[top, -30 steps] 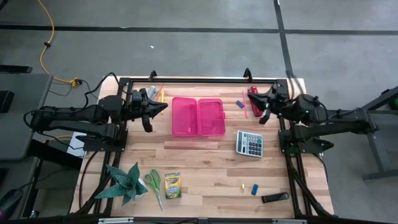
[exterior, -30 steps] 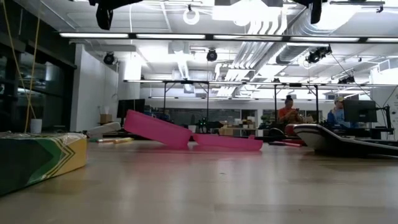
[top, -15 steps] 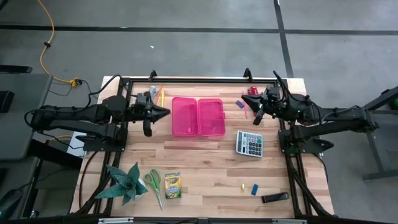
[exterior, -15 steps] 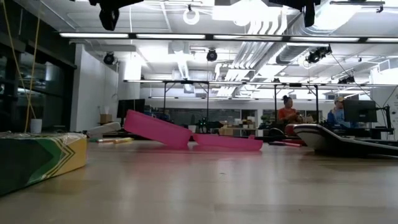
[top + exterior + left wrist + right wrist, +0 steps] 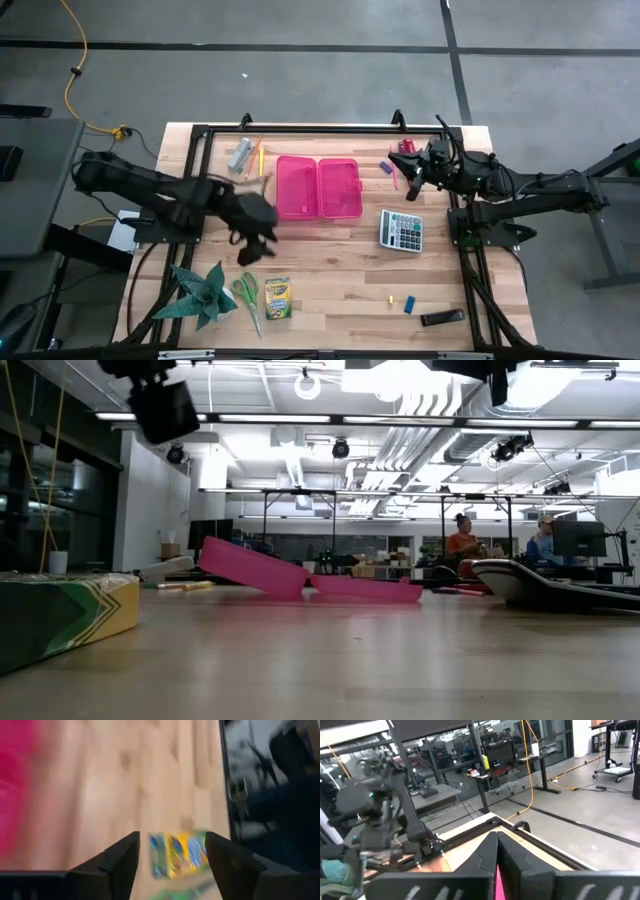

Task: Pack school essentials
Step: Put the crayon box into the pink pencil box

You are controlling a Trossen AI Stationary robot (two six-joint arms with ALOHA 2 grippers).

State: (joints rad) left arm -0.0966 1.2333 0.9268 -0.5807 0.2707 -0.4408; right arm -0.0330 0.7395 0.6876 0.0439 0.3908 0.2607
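The open pink case point(image 5: 318, 187) lies at the far middle of the table. The yellow-and-green crayon box point(image 5: 277, 297) and green-handled scissors point(image 5: 247, 297) lie near the front edge; the box also shows blurred in the left wrist view point(image 5: 177, 854). Thin pencils point(image 5: 260, 155) lie left of the case, and a pink pencil point(image 5: 394, 172) right of it. Tiny blue point(image 5: 408, 303) and yellow point(image 5: 388, 298) pieces lie front right. My left gripper point(image 5: 250, 252) point(image 5: 172, 836) hangs open above the table between case and crayon box. My right gripper point(image 5: 413, 186) point(image 5: 496, 840) is shut, in the air over the pink pencil.
A grey calculator point(image 5: 401, 230) lies right of the case, with a red stapler point(image 5: 407, 148) at the far right. A green plant figure point(image 5: 200, 295) sits at the front left and a black object point(image 5: 441, 318) at the front right. Bare wood lies in the middle.
My left arm has swung quickly from the far left, beside the pencils, toward the near edge and the crayon box, and now hangs lower over the table. My right gripper has shifted a little toward the table's left. Nothing on the table has moved.
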